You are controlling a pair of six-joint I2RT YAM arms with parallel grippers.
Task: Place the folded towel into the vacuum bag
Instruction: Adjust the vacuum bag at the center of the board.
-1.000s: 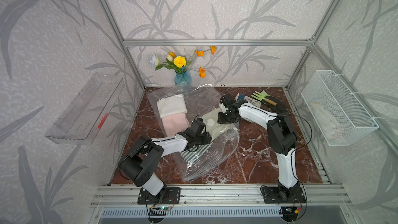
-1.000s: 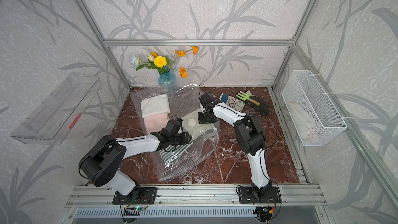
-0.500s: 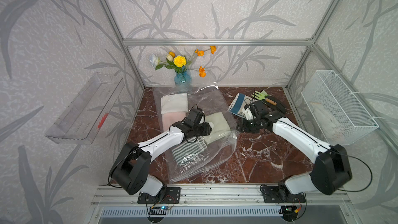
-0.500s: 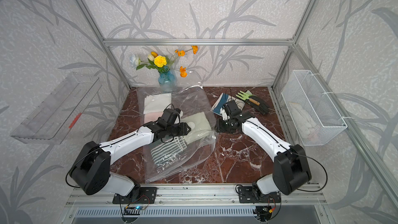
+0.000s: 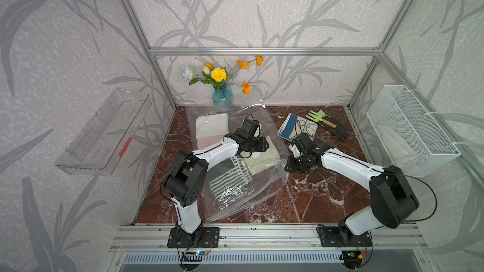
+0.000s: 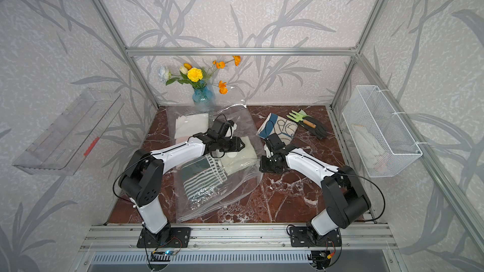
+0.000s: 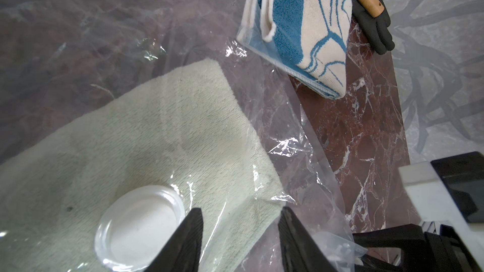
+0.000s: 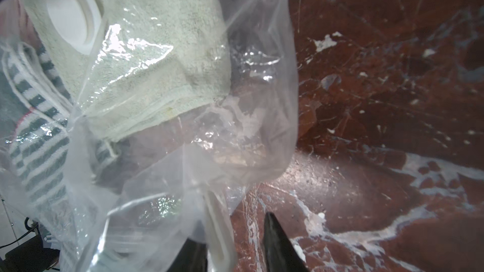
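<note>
Two grippers are seen low over the marble table [image 5: 301, 205], on which the vacuum bag [image 5: 230, 205] is spread, its far edge against the blue vase [image 5: 222, 94] and its near corner close to the table's front edge. The left gripper [image 7: 241, 213] is held over the bag's top film, its fingers parted and nothing gripped between them, beside the round valve cap [image 7: 141, 223]. Under that film the pale green towel [image 7: 157, 132] is lodged inside the bag, with a striped towel [image 5: 230, 179] nearer the front and a white towel [image 5: 211, 126] toward the back. The right gripper [image 8: 233, 234] is set at the bag's right-hand edge; its fingers are apart, the white zip edge [image 8: 218, 231] is placed between them, and a gap to one finger is left, so no clamp is made yet. The blue-patterned folded towel [image 5: 298, 126] is left outside the bag, one corner touching the film, near a garden fork [image 5: 320, 119] and a black glove [image 5: 337, 130]. Bare marble is left open at the front right; only a narrow strip is left between bag and left wall. Compared with half a second ago, the right gripper has been brought from beside the blue-patterned towel to the bag's edge, and the left gripper has been shifted farther across the pale green towel.
</note>
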